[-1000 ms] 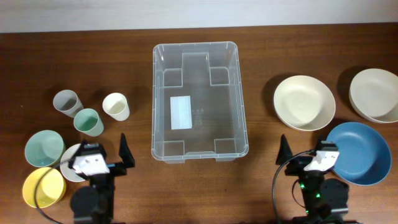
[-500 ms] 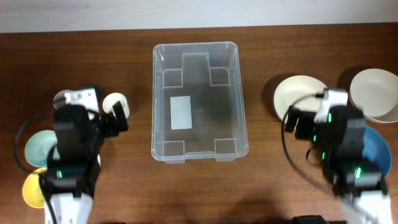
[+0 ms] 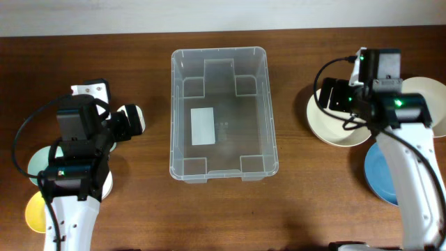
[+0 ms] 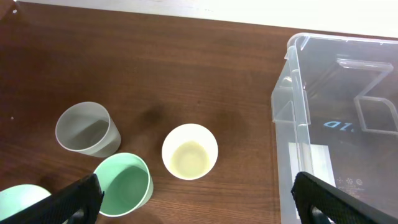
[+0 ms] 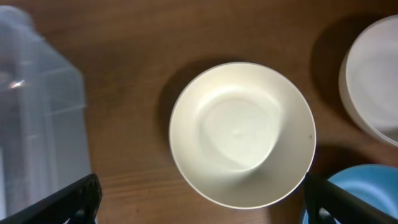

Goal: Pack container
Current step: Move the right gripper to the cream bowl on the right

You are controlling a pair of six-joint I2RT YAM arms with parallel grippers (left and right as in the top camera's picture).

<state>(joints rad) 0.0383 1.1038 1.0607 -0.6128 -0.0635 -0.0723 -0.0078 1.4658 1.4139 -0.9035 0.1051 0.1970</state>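
Note:
The container (image 3: 173, 118) is a large clear bin with a white label on its base, standing empty at the table's middle. Its left wall shows in the left wrist view (image 4: 295, 106) and a corner in the right wrist view (image 5: 37, 106). My left gripper (image 3: 129, 125) is open and empty above the cups: a cream cup (image 4: 189, 151), a green cup (image 4: 124, 185) and a grey cup (image 4: 84, 129). My right gripper (image 3: 333, 95) is open and empty above a cream bowl (image 5: 242, 134).
A white bowl (image 5: 373, 87) and a blue bowl (image 3: 380, 174) lie right of the cream bowl. A teal bowl (image 3: 35, 164) and a yellow bowl (image 3: 33, 213) sit at the front left, partly under my left arm.
Both arms have lifted from the front edge and swung away from it. The left gripper now hangs over the cups, the right over the cream bowl. No object has moved.

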